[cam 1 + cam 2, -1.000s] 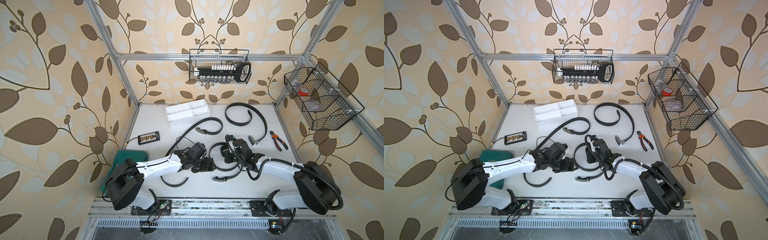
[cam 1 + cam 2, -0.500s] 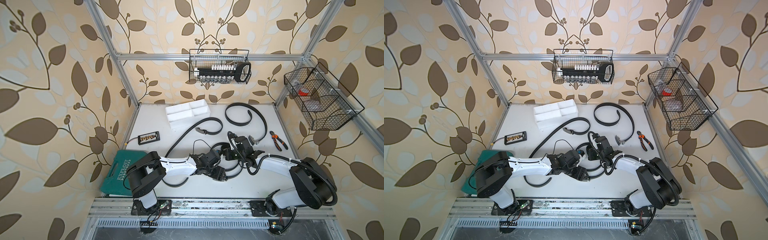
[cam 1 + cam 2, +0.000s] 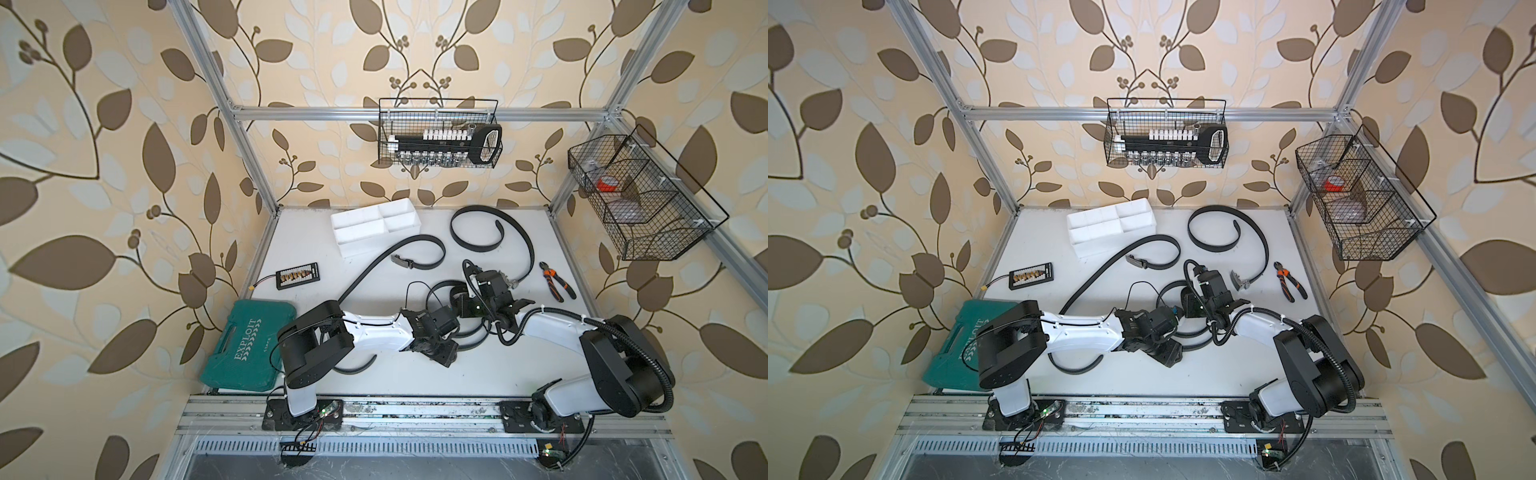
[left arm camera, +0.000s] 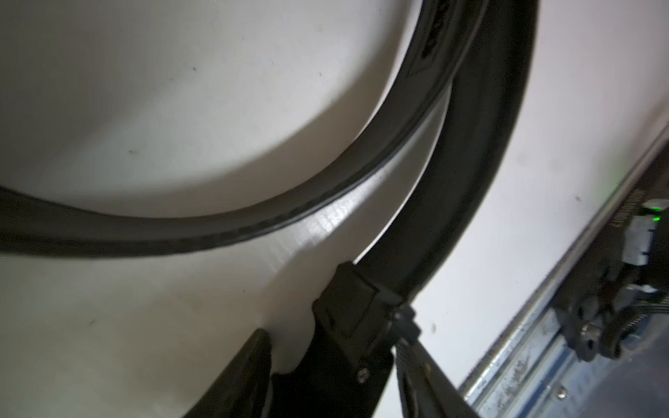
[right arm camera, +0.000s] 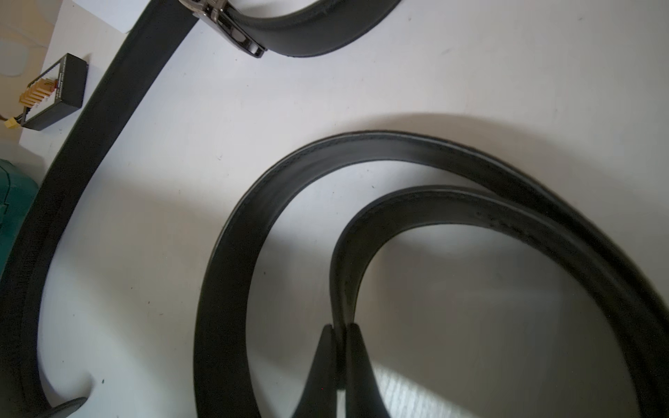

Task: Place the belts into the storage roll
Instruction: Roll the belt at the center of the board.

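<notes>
The storage roll (image 3: 365, 247) is a white divided tray at the back of the table, with nothing in it. One belt (image 3: 473, 248) curls at the back right. A second belt (image 3: 372, 264) runs long across the middle. The third belt (image 5: 231, 253) lies coiled at the front between my two arms. My right gripper (image 5: 339, 327) is shut on that coil's inner end, seen also in a top view (image 3: 456, 297). My left gripper (image 4: 333, 340) straddles the same belt's black buckle (image 4: 349, 311). Its jaws are part open, with a gap beside one finger.
Orange-handled pliers (image 3: 557, 280) lie at the right. A green tool case (image 3: 249, 345) sits at the front left and a small black connector board (image 3: 298, 275) behind it. Wire baskets hang on the back wall (image 3: 440, 139) and right wall (image 3: 640, 199). The metal rail (image 3: 415, 411) borders the front.
My left arm has swung right to the coiled belt and its jaws have narrowed around the buckle. My right gripper has shifted slightly back, still holding the belt.
</notes>
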You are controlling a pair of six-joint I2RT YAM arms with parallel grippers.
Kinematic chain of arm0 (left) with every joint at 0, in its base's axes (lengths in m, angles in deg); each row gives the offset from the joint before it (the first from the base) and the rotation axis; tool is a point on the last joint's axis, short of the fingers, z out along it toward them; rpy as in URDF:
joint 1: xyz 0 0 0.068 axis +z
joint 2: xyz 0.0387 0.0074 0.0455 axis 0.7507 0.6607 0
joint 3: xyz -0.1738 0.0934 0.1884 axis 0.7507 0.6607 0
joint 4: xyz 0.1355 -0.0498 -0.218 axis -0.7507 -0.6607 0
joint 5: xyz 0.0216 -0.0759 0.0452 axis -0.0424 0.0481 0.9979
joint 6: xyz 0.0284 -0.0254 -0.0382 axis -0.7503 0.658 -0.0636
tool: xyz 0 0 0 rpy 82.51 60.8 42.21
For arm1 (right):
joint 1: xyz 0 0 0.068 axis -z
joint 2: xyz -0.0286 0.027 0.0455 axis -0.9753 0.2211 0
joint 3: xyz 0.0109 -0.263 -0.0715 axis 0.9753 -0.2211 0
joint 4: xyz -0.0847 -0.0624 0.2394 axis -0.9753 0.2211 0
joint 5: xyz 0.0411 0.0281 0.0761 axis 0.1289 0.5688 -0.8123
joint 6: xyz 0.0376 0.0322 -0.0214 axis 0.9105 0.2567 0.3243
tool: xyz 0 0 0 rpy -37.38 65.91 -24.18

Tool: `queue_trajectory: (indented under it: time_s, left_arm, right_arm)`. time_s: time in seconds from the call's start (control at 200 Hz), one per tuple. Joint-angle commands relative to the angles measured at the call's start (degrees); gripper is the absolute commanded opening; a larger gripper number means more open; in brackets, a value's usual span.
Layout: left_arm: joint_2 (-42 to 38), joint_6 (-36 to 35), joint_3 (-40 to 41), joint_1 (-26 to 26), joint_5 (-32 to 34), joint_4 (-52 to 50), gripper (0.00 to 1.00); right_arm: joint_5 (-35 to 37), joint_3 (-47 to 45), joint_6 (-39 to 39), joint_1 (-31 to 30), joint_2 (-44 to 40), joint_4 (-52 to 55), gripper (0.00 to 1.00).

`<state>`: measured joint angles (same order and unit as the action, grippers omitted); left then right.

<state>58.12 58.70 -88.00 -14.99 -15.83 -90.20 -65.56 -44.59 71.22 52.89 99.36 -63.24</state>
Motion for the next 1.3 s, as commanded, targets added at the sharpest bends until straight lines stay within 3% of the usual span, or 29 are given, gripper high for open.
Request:
queue_trajectory:
  time_s: [0.0, 0.33, 0.54, 0.7, 1.015, 1.295]
  left_arm:
    - [1.3, -5.6, -1.0, -2.6, 2.8, 1.2, 0.48]
    - [-3.8, -2.7, 4.5, -2.7, 10.4, -1.2, 0.17]
    - [-8.2, -0.2, 7.9, -2.6, 14.5, -3.7, 0.1]
    - [-11.7, 5.1, 9.5, -1.8, 22.0, -10.3, 0.08]
    - [-16.4, 10.5, 12.7, 14.3, 18.2, -15.6, 0.1]
    - [-10.2, 7.0, 5.3, 29.4, 9.6, -16.6, 0.13]
  right_arm:
    - [-1.0, -1.3, 2.0, -1.1, 0.6, 1.7, 0.0]
    - [1.1, -3.2, 4.2, -1.0, -0.4, 1.2, 0.0]
    - [3.0, -3.3, 4.8, -1.1, -0.7, 1.3, 0.0]
    - [4.2, -3.4, 5.0, -1.1, -0.6, 1.2, 0.0]
    - [3.4, -1.7, 0.6, -8.4, 2.0, 1.8, 0.0]
    - [-3.1, -3.9, -3.5, -16.9, 2.7, -2.3, 0.0]
